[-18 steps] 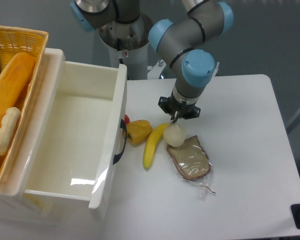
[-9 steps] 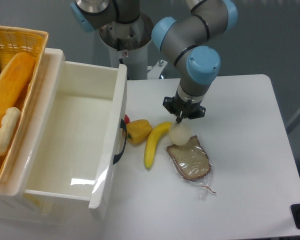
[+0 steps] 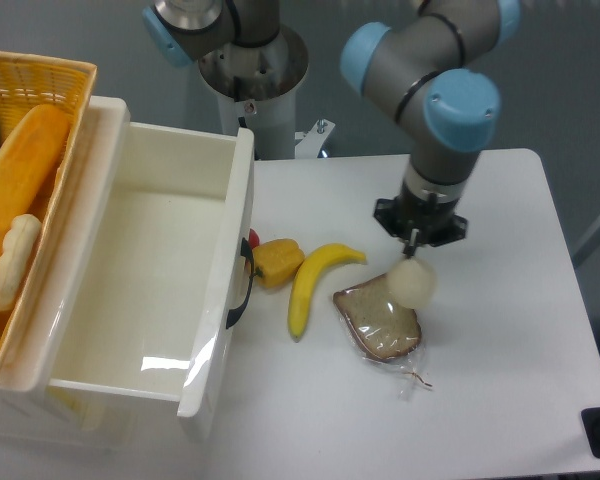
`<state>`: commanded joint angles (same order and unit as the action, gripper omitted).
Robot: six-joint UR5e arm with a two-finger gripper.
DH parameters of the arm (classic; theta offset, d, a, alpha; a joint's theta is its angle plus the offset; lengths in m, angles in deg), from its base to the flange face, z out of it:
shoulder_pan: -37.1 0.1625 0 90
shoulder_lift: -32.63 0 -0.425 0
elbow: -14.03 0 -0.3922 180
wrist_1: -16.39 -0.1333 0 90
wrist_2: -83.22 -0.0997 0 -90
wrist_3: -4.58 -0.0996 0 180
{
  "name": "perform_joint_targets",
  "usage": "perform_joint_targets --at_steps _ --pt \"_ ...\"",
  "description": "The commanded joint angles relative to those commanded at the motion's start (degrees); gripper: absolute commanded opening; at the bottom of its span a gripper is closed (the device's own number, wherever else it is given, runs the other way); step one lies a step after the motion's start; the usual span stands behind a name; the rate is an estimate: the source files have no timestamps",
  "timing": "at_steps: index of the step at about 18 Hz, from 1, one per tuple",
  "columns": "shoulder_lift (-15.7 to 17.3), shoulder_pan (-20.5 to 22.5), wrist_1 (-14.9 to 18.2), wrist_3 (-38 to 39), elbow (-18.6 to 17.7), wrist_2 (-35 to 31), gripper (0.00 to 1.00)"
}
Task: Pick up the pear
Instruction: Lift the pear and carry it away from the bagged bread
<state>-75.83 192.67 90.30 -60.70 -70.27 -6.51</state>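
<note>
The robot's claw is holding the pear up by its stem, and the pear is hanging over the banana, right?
Not quite. The claw does hold the pear by its stem, but the pear hangs over the wrapped slice of bread, not the banana. The camera view shows the banana lying off to the pear's left, apart from it.

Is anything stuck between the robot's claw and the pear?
No. Nothing visible sits between them. The gripper is right above the pear, at its stem end, and the pear hangs over the bagged bread slice, away from the banana.
</note>
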Motion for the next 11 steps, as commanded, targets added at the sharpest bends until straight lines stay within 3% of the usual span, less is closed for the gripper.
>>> perform_joint_targets --at_steps 3,6,11 --pt "-1.3 1.2 2.4 -5.5 3.8 0.0 0.00" --pt "-2.5 1.8 7.0 -7.1 7.8 0.2 0.00" --pt "-2.5 1.9 7.4 -7.1 7.9 0.3 0.00"
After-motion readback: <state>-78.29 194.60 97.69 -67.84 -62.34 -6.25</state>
